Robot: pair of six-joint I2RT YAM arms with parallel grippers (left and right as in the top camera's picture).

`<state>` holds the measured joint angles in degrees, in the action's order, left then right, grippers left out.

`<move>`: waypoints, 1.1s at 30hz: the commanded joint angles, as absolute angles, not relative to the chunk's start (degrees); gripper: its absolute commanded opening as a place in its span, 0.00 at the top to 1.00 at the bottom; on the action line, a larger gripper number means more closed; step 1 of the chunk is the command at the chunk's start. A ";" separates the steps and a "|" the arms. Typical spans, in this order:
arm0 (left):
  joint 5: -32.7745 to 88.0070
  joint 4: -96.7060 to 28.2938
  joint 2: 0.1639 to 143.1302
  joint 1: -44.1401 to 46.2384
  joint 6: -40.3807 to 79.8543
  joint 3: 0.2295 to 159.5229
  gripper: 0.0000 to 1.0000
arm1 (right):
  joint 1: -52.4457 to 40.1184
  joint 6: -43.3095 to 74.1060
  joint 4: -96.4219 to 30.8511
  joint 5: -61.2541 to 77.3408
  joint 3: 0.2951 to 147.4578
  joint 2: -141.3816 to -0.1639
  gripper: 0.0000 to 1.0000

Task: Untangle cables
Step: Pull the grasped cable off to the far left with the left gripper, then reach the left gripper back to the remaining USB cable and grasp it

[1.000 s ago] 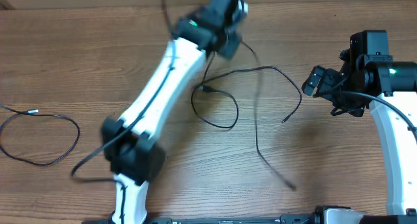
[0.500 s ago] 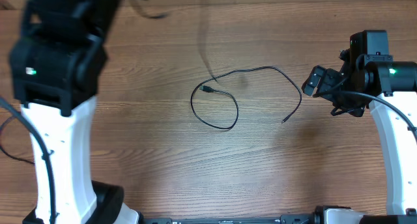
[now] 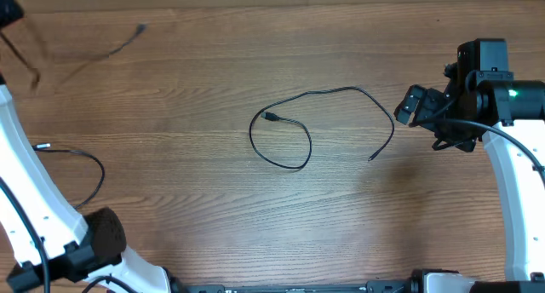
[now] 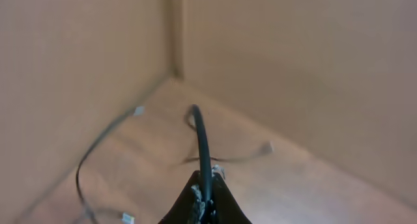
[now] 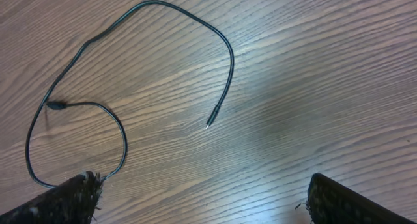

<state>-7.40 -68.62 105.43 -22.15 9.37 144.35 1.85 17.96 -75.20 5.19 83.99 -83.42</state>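
On left gripper (image 4: 205,199): jaws pinched shut on a thin black flexible cable (image 4: 202,142), strand rising upright from between the tips. Mostly out of overhead view, at the 10 o'clock corner. Near it, blurred dark strand (image 3: 111,46) over the brown wood-grain desk (image 3: 213,225); cannot tell whether same cable.

On right gripper (image 5: 201,185): jaws spread wide, holding nothing; hovers at 3 o'clock.

At desk centre, second thin black cable with small plug ends (image 5: 232,56): lies flat, closed loop toward 9 o'clock, open arc toward 3 o'clock, free tip near but clear of right gripper.

At 9 o'clock, third thin black cable (image 3: 81,152), partly hidden behind white left arm (image 3: 34,199).
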 commanded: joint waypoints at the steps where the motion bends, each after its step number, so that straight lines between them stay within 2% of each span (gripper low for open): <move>1: -8.38 -71.46 110.32 -22.15 11.97 141.78 0.96 | 2.00 17.50 -74.89 5.67 83.94 -83.05 0.00; 4: -9.65 -73.34 113.82 -22.28 12.51 139.98 0.96 | 2.00 17.50 -75.24 5.67 83.94 -83.05 0.00; 5: -10.66 -73.67 114.87 -22.28 12.51 139.55 0.91 | 2.00 17.50 -75.37 5.67 83.94 -83.05 0.00; 6: -11.94 -74.11 116.14 -22.28 12.51 139.04 0.69 | 2.00 17.50 -75.57 5.67 83.94 -83.05 0.00; 7: -13.17 -74.76 117.21 -22.46 13.10 138.58 0.15 | 2.00 17.50 -75.79 5.65 83.94 -83.05 0.00; 8: -14.11 -75.26 118.19 -22.63 14.55 138.17 0.00 | 2.00 17.47 -75.94 5.65 83.94 -83.05 0.00; 15: -12.40 -76.03 119.39 -23.20 16.93 138.15 0.00 | 2.00 17.47 -76.18 5.63 83.94 -83.05 0.00; 21: -1.37 -74.06 115.15 -20.38 12.88 138.15 0.00 | 2.00 17.47 -75.61 5.65 83.94 -83.05 0.00; 33: -0.40 -82.91 114.43 2.02 9.52 136.97 0.00 | 2.00 17.50 -75.35 5.65 83.94 -83.05 0.00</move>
<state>-1.72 -82.06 115.52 -3.73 11.94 137.27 1.85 17.93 -75.64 5.56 83.99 -83.42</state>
